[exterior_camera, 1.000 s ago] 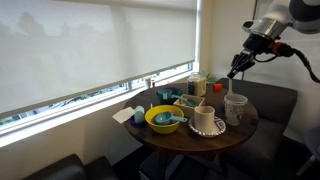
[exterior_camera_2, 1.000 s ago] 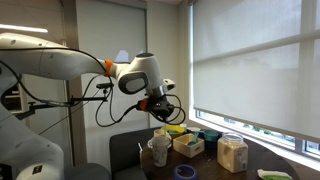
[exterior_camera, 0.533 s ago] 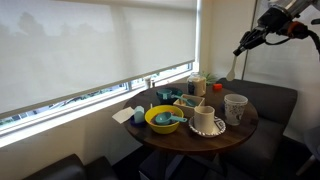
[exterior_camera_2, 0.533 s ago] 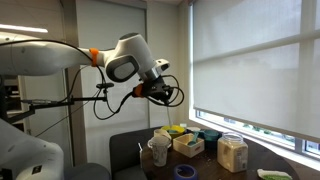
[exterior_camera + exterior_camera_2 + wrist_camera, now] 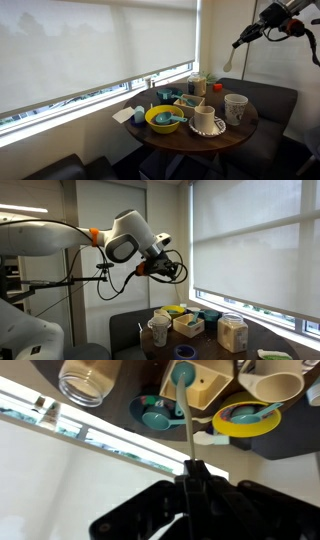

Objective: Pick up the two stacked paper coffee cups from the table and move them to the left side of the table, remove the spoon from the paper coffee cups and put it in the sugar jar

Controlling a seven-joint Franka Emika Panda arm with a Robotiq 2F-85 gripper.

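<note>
My gripper point(image 5: 243, 38) hangs high above the round dark-brown table point(image 5: 240, 131), at its far right side. It is shut on the spoon point(image 5: 185, 415), a thin pale stem with a small pale bowl, which points down at the table in the wrist view. The gripper also shows in an exterior view point(image 5: 179, 272). The stacked paper coffee cups point(image 5: 236, 108) stand upright near the table's right edge and show in the other exterior view too point(image 5: 158, 331). The sugar jar point(image 5: 88, 380) is a clear glass jar with pale contents point(image 5: 233, 333).
On the table are a yellow bowl with teal utensils point(image 5: 164, 119), a cream mug on a saucer point(image 5: 205, 120), a small teal cup point(image 5: 152, 412) and a cream box point(image 5: 187, 324). A window with a blind runs behind. A dark sofa point(image 5: 275, 100) stands by the table.
The arm has risen and swung away from just above the cups to high over the table's edge, carrying the spoon. Things on the table have not moved.
</note>
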